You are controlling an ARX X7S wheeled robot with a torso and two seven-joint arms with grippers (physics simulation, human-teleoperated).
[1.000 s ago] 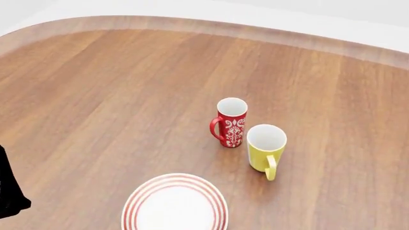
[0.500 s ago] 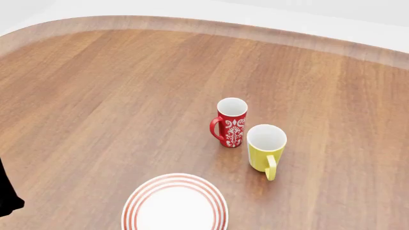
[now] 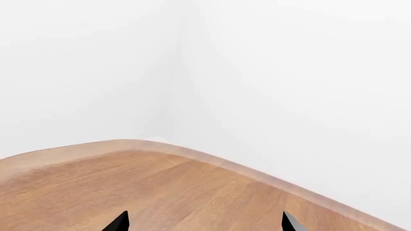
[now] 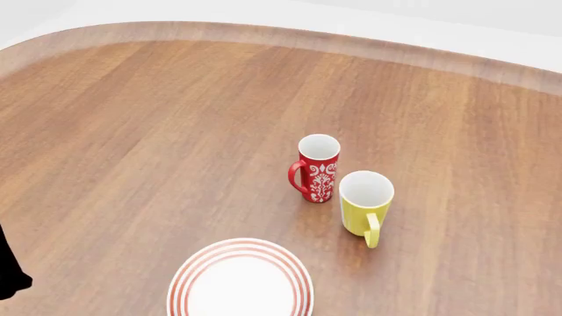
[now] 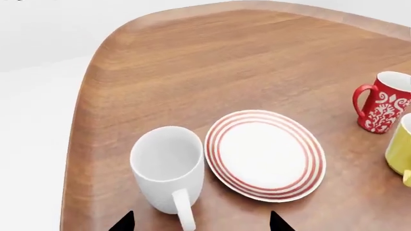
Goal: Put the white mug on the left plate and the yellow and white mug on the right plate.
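The white mug (image 5: pixel 168 166) stands upright on the wooden table, right beside a white plate with red rings (image 5: pixel 265 155) but not on it. Only this one plate (image 4: pixel 239 280) shows, and I cannot tell whether it is the left plate or the right plate. My right gripper (image 5: pixel 200 225) is open just short of the white mug, with the mug's handle (image 5: pixel 183 214) pointing between its fingertips. The yellow and white mug (image 4: pixel 365 205) stands upright beyond the plate. My left gripper (image 3: pixel 204 226) is open over bare wood, holding nothing.
A red mug with a white floral pattern (image 4: pixel 316 168) stands close to the yellow and white mug. The table's curved edge (image 5: pixel 80 125) runs near the white mug. A dark part of my left arm (image 4: pixel 9 273) shows at the head view's left edge.
The dark part of my left arm has slid a little down and toward the left edge of the head view. The mugs and the plate have not moved.
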